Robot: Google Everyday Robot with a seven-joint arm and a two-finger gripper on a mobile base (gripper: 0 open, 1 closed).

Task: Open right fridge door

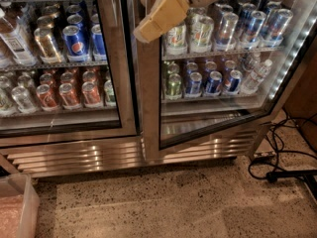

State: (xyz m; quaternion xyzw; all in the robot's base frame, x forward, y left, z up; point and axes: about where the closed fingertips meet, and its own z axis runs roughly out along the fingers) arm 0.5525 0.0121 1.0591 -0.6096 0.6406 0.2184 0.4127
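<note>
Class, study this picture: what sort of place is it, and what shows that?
Probably an office pantry or shop: a glass-doored drinks fridge stocked with cans, speckled floor. The gripper sits at the top, by the ajar right fridge door.

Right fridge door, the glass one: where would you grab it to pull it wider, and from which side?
Grip the tall glass-paned, steel-framed right fridge door by its long vertical steel edge beside the other glass door, coming from the front. Its bottom corner already juts out there, so that side swings free. The gripper sits near that edge's top.
</note>
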